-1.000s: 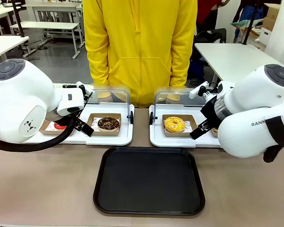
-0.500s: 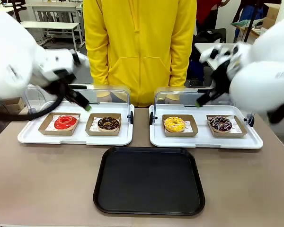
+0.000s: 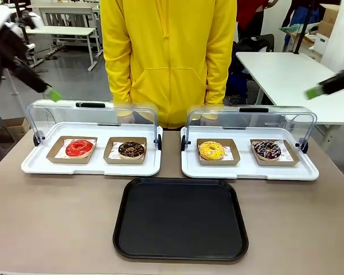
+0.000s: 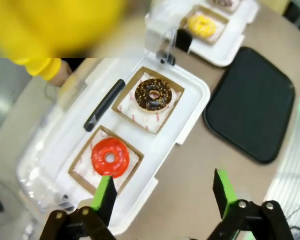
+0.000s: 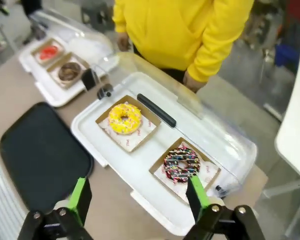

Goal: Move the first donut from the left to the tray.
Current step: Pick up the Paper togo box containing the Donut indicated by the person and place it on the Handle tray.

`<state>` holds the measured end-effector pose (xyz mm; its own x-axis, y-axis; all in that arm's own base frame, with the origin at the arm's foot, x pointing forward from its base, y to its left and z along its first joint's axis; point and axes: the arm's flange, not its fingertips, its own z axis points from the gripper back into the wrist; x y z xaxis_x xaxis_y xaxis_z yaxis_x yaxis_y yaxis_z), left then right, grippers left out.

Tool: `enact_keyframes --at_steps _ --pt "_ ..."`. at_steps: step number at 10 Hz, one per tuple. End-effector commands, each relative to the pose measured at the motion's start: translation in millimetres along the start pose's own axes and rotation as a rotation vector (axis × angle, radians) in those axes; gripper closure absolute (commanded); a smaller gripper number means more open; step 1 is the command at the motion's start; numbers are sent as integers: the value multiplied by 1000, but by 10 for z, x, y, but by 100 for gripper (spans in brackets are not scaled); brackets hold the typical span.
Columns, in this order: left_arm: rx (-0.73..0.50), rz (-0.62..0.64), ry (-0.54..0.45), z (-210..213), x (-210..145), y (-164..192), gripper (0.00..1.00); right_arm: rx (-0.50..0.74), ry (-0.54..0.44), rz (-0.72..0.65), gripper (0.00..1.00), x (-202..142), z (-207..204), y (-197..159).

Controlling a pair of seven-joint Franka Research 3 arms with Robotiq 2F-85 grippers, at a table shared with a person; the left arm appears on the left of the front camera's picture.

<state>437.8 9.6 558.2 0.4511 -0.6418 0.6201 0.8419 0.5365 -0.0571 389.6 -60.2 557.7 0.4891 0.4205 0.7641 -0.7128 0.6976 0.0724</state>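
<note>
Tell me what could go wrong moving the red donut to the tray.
1. The red donut sits loose in a shallow holder; a grip on the holder's rim might tip it out.
2. The chocolate donut lies close beside it, so the wide-open left gripper could knock that one.
3. The raised lid stands just behind the donut; the gripper could catch it on the way down.

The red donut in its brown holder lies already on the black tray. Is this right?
No. The red donut in its brown holder lies on the left white tray, not on the black tray; the front view shows it.
</note>
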Motion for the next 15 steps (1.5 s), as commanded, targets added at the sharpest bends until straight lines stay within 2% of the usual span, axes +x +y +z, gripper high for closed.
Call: enact_keyframes --at_steps 1,4,5,6,7,10,12,13,15 --pt "-107 -85 -115 158 -332 391 0 106 -85 47 0 -362 245 -406" --pt "-98 -163 -282 354 -900 769 0 151 -207 149 0 -850 412 -699" --pt "-81 -181 -342 385 -1034 862 0 175 -282 167 0 -969 425 -773" --pt "-65 -200 -372 452 -1078 903 0 185 -330 147 0 -1049 404 -802" --pt "-59 -216 -408 483 -1107 948 0 177 -319 127 0 -1067 384 -827" --pt "-31 -246 -432 504 -1232 879 0 196 -336 131 0 -1085 400 -781" --pt "-17 -264 -408 523 -1185 912 0 197 -345 117 0 -1085 436 -790" --pt "-31 -224 -401 517 -1190 913 0 207 -332 95 0 -1125 353 -779" --pt "-31 -224 -401 517 -1190 913 0 207 -332 95 0 -1125 353 -779"
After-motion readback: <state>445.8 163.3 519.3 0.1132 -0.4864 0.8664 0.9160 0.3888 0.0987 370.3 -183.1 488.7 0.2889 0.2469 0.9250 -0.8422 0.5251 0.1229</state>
